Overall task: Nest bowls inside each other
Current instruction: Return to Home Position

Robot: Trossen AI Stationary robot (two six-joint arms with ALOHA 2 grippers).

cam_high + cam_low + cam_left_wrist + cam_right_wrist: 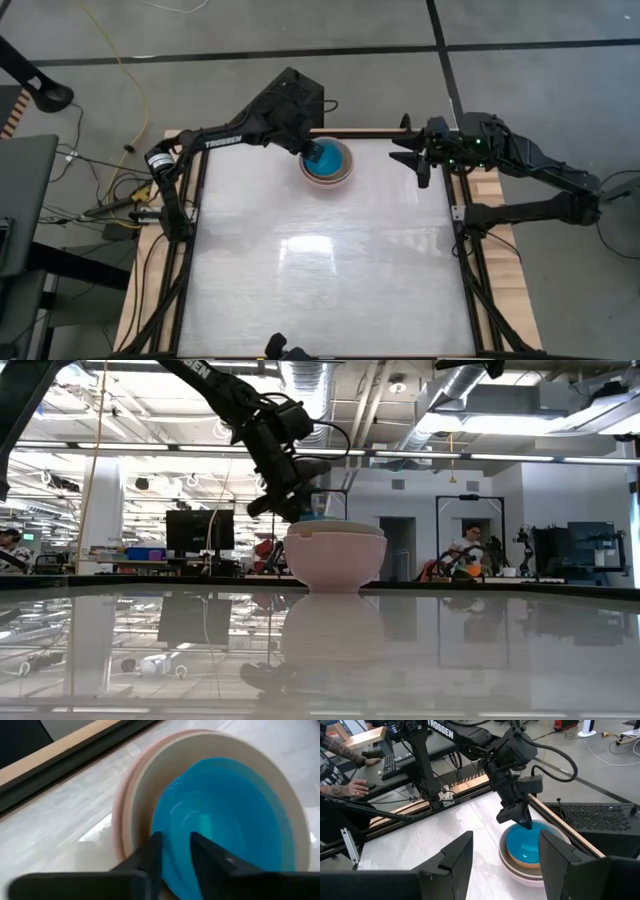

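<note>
High view: nested bowls point(328, 163) at the table's point(330, 270) 12 o'clock, left gripper point(312, 152) over their 10 o'clock rim.
Left wrist: fingers point(152, 852) slightly parted at the teal bowl's point(235, 815) edge (a crooked withdrawal could snag it).
Right wrist: right gripper point(506, 855) half open, idle.

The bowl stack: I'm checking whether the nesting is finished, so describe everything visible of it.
The stack stands upright on the white table, near one edge, between the arms. A glossy blue bowl sits innermost, a beige bowl surrounds it, and a pink bowl is outermost. All look like round plastic with roughly level rims, except the blue bowl's, which is tilted. The left tool hangs at the blue bowl's rim; contact is unclear. Any bowls hidden between these cannot be seen.
</note>
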